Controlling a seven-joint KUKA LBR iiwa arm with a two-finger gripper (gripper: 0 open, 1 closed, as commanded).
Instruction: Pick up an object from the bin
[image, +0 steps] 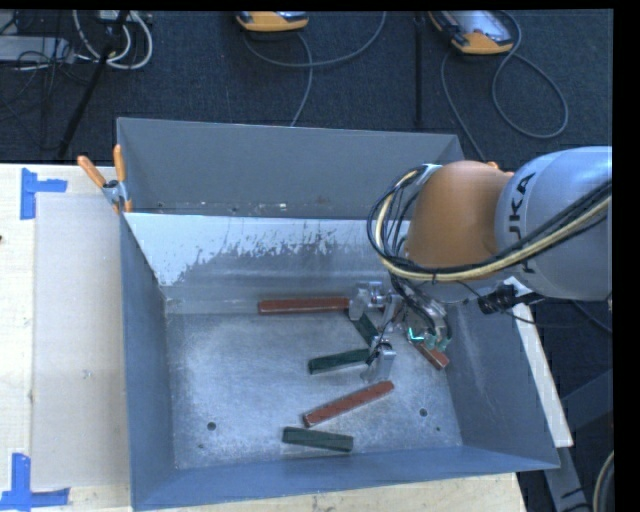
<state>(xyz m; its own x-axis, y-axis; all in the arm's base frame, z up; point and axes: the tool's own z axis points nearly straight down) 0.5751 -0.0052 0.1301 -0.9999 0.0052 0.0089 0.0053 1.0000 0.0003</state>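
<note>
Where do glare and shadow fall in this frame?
Camera view: glare streaks the bin's back wall; the arm shades the floor round the gripper and the near end of the dark stick beside it; the brown stick at the back lies evenly lit.

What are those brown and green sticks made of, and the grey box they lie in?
The reddish-brown bars look like matte wood or plastic: flat, evenly coloured, no shine. The dark green bars look the same stuff, perhaps painted. The bin seems sheet metal: dull grey, scuffed pale on its back wall.
</note>
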